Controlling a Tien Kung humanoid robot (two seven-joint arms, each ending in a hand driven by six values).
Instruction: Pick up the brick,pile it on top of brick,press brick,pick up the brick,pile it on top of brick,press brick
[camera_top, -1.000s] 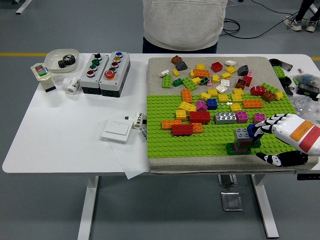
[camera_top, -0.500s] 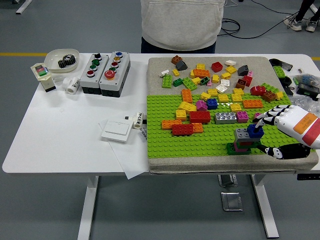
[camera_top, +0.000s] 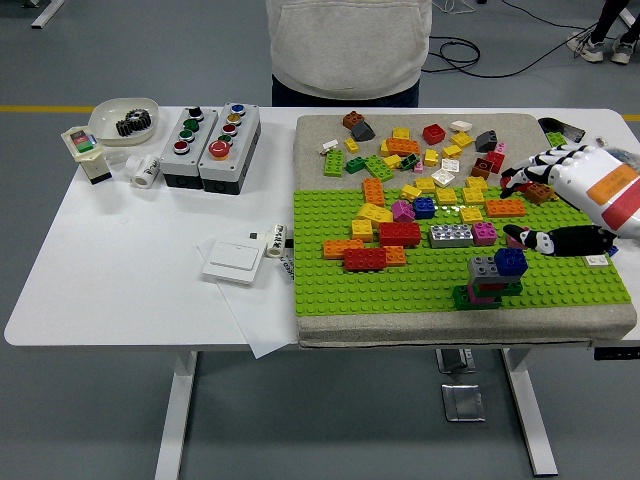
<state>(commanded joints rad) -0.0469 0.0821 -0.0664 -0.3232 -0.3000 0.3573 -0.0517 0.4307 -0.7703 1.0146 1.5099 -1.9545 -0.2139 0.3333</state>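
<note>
The blue brick (camera_top: 511, 261) now sits on its own atop the little stack (camera_top: 487, 280) near the front right of the green baseplate (camera_top: 330, 215), beside a grey brick (camera_top: 483, 266) on the same tier, with pink and dark green layers beneath. A moment ago the right hand (camera_top: 560, 195) had its fingertips down on that blue brick; now it has lifted clear and swung up and away toward the back right, hovering over the red and brown bricks (camera_top: 527, 186) there. Its fingers are loosely spread and hold nothing — thumb hanging below, well apart from the rest.

So the press looks finished, and the blue brick seems seated square — one pile-and-press round done, I'd say. The hand is heading for the loose bricks, probably to choose the next one.

Beyond the stack, a scatter of yellow, orange and red bricks covers the mat's (camera_top: 320, 130) far half. A person in a grey top (camera_top: 350, 45) stands at the far side, hands not showing. The left arm is out of view.
</note>
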